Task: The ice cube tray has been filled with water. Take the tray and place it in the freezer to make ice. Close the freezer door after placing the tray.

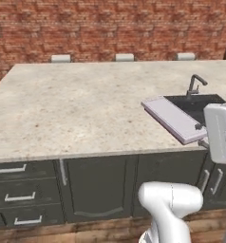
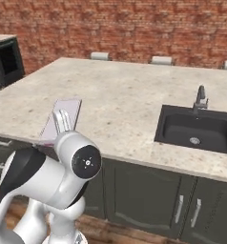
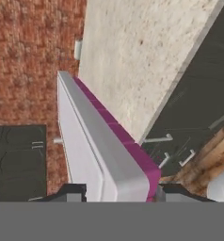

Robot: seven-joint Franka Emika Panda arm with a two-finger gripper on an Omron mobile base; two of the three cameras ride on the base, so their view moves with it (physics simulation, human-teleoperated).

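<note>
The ice cube tray (image 1: 172, 117) is a thin lilac-white slab with purple edges, held level just above the stone counter's near edge, beside the sink. My gripper (image 1: 200, 129) is shut on its near end. From the other side the tray (image 2: 70, 107) sticks out ahead of my gripper (image 2: 63, 123), over the counter's front left part. Along the hand, the tray (image 3: 104, 141) runs edge-on away from my gripper (image 3: 121, 190), with a dark fingertip (image 3: 71, 190) pressed against each face. The freezer and its door are out of view.
The beige stone counter (image 1: 77, 109) spans the island, with dark cabinet doors and drawers (image 1: 96, 190) below. A black sink (image 2: 196, 126) with a faucet (image 2: 200, 99) is set in it. A dark oven (image 2: 5, 62) stands at far left. A brick wall rises behind.
</note>
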